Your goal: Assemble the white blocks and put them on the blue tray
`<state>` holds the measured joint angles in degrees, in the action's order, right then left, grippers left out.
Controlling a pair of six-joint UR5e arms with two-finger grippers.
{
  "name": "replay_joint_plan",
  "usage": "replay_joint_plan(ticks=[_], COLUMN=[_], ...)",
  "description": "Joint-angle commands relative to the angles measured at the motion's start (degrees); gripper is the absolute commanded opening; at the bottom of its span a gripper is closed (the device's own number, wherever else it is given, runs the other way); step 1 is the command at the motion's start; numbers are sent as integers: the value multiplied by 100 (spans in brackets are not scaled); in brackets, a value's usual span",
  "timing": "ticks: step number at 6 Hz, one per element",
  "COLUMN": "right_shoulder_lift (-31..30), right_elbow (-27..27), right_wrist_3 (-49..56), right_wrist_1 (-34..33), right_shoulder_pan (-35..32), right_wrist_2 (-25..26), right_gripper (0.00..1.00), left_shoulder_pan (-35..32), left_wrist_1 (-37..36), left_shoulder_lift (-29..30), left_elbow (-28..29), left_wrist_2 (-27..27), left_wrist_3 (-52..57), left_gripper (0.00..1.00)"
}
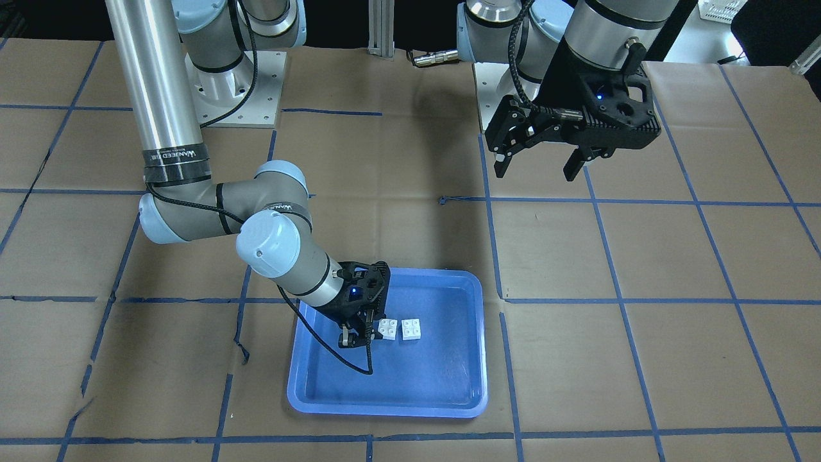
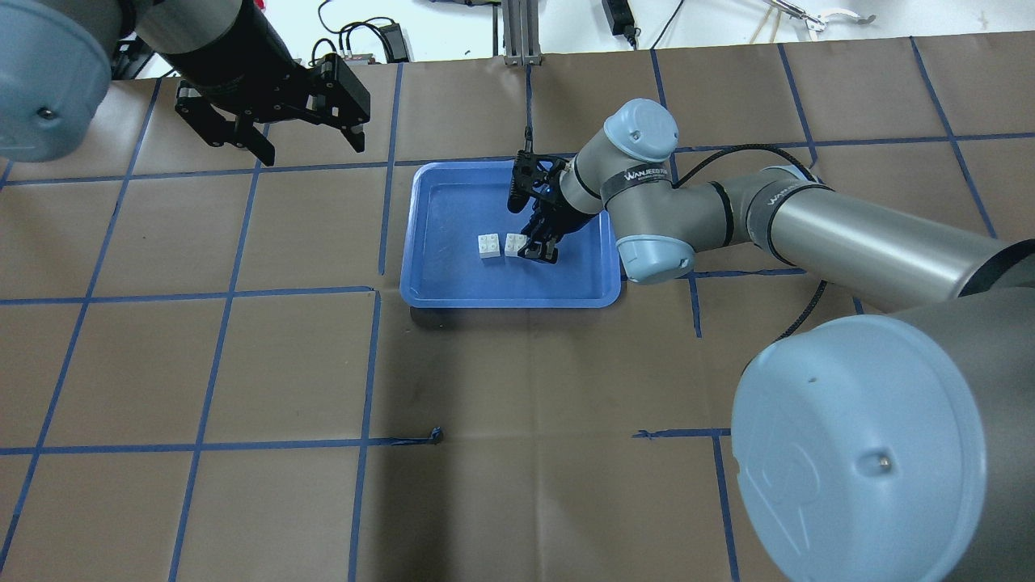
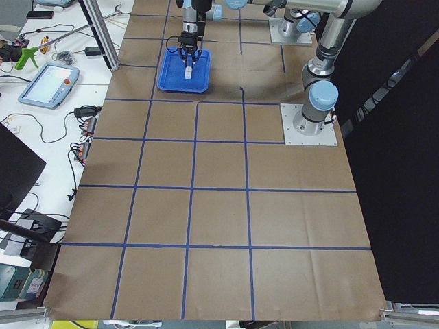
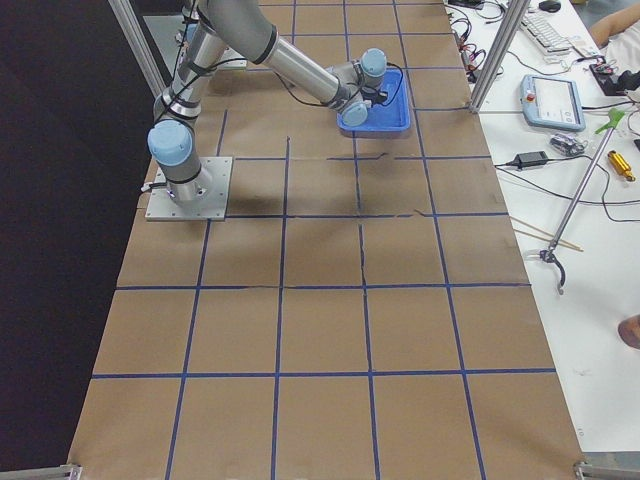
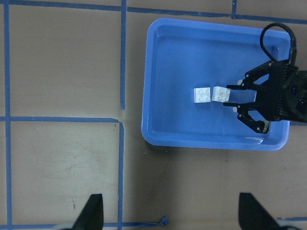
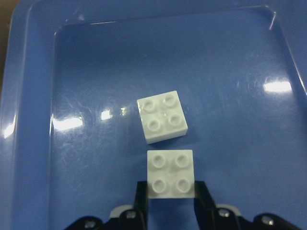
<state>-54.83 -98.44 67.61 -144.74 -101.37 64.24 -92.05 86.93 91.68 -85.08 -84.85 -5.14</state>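
Two white blocks lie side by side, studs up, on the floor of the blue tray (image 1: 417,378). My right gripper (image 6: 170,192) reaches low into the tray. Its fingers (image 6: 140,192) sit against both sides of the nearer white block (image 6: 170,173), closed on its near end. The other white block (image 6: 161,116) sits just beyond it, slightly turned, with a small gap between them. In the front view they are the held block (image 1: 388,328) and the free block (image 1: 411,328). My left gripper (image 1: 542,167) hangs open and empty, high above the table, away from the tray.
The table is brown paper with a blue tape grid. The right arm's wrist (image 2: 647,202) hangs over the tray's edge. Both arm bases (image 1: 237,83) stand at the robot's side of the table. Tools and a pendant (image 3: 48,82) lie beyond the table edge.
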Motion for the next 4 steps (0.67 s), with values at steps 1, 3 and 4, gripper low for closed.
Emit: replay_joint_plan(ticks=[1,3,4], right_shoulder_lift=[-1,-1,-1], right_elbow=[-8,-8,-8], right_wrist_3=[-90,-99,-99], right_wrist_1=[-55,-90,-90], right_shoulder_pan=[-14,-119,-120], right_wrist_2=[-8,-17,-26], right_gripper=[23,23,23], left_shoulder_pan=[64,47,47], left_wrist_1=[51,52,60], left_shoulder_lift=[-71,-72,-80], left_elbow=[34,17,26], left_wrist_2=[-31,-22,-23], left_wrist_3=[57,57,57], left_gripper=[100,100,100])
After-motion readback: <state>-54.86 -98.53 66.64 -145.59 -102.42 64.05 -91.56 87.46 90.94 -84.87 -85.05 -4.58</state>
